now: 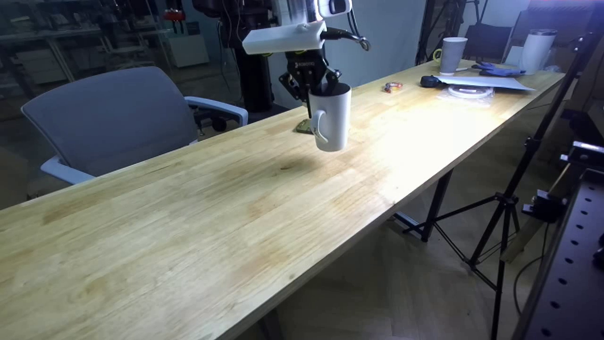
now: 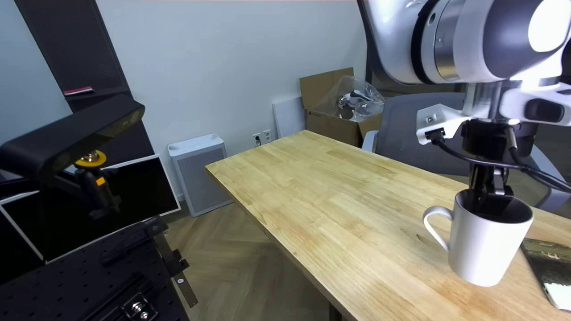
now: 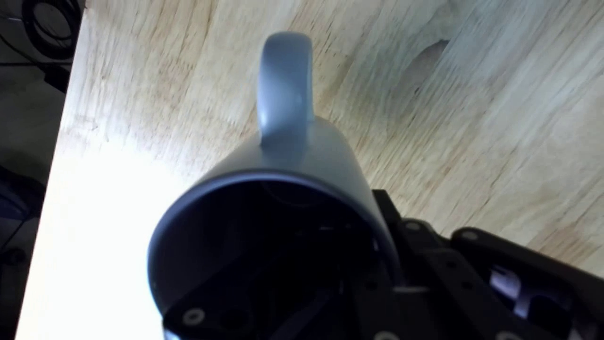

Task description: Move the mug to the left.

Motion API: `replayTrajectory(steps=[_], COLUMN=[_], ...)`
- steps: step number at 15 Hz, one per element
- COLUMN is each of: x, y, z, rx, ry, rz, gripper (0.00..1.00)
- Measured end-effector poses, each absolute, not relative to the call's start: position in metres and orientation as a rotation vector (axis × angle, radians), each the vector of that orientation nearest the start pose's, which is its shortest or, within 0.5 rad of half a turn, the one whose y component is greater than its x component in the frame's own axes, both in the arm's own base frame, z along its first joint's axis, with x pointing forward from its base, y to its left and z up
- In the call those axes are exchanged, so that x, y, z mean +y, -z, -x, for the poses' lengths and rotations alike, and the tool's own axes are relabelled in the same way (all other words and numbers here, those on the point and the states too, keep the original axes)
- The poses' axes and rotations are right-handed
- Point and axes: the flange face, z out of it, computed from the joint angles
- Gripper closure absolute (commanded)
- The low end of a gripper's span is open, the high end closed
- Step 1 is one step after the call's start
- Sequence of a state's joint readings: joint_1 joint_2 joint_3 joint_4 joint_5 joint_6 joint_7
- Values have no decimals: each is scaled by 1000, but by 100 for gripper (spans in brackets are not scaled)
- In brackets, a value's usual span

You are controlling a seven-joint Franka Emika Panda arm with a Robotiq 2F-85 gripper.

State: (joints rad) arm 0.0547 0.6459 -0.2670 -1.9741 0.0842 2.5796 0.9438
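The mug (image 1: 339, 123) is a tall light grey-white cylinder with a side handle. It is held nearly upright above the wooden table (image 1: 236, 203), with a shadow beneath it. It also shows in an exterior view (image 2: 484, 252) and fills much of the wrist view (image 3: 325, 146), where I look into its dark inside. My gripper (image 1: 315, 93) is shut on the mug's wall, with one finger inside and one outside the rim. In the wrist view my gripper (image 3: 384, 236) pinches the right side of the rim; the inner fingertip is lost in the dark.
A small flat dark object (image 1: 303, 126) lies on the table behind the mug. It also shows in an exterior view (image 2: 551, 267). Far off stand a white cup (image 1: 454, 55) and a tumbler (image 1: 537, 52). A grey chair (image 1: 127, 118) stands against the table's edge.
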Motion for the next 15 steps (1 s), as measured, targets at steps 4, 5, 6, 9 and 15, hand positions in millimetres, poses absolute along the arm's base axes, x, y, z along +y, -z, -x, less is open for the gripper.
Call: replayTrajectory(steps=[4,5,6,9,15], x=[-107,-101,-95,-74,-21], y=[-149,-149,-149,-147,-132], z=[-603,-604,-606,-612,-623], rx=[1772,1759,1746,1704,1527], ry=[16,4,-6,-29,-70], rz=[2703,2706,2711,2732,2813], gripper=[98,98,98,98,98])
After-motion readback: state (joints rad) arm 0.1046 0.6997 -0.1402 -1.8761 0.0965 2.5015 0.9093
